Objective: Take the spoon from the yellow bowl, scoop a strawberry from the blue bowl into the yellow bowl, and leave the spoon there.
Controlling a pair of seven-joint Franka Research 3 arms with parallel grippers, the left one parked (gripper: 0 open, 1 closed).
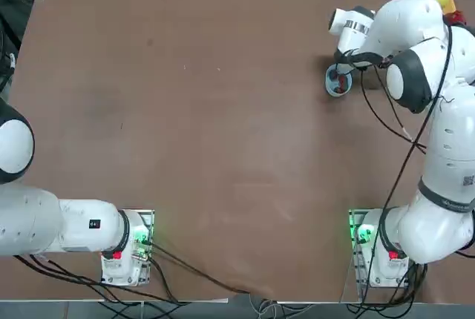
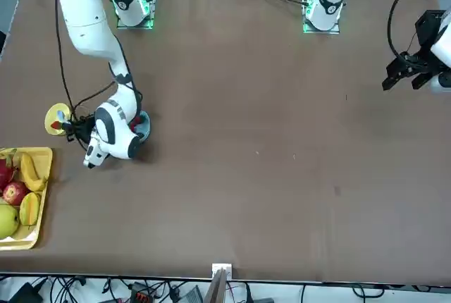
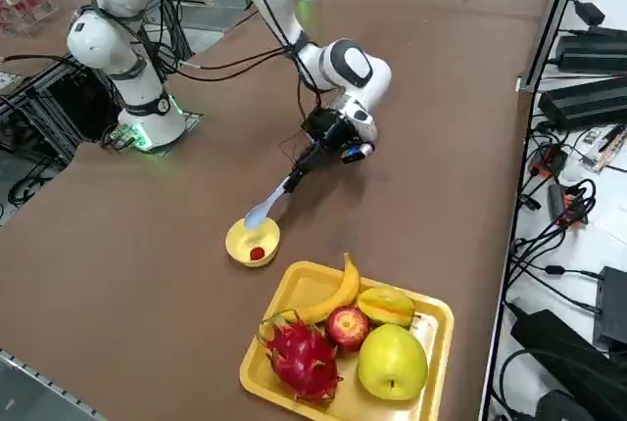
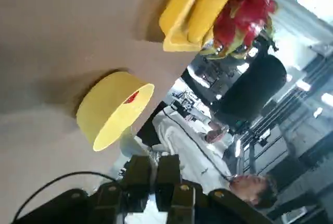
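- Right hand (image 3: 312, 150) is clamped on the handle of the spoon (image 3: 266, 204), holding it out over the counter (image 3: 147, 245) between the two bowls; the wrist view shows both fingers pinched tight together on the handle.
- Going left to right in the right side view: the yellow bowl (image 3: 252, 243) sits on the counter with one small red strawberry (image 3: 257, 254) already inside, and the spoon's scoop end hangs at the bowl's far rim, just above it or touching, I cannot tell which.
- Next comes the slanted spoon handle, then the hand, with the arm's rounded white wrist behind it.
- Blue bowl (image 1: 338, 81) shows only in the top and front views, largely under the wrist, with red fruit in it.
- Judged step: leaving the spoon in the yellow bowl. Doing it well likely means lowering the scoop end inside the rim before letting go, so the light bowl is not tipped and the handle rests on the rim.
- Spoon is thin, pale, smooth plastic; the bowls are small, round and glossy; the counter is flat matte brown.
- Nearby, a rectangular yellow tray (image 3: 431, 338) holds waxy, rounded fruit.
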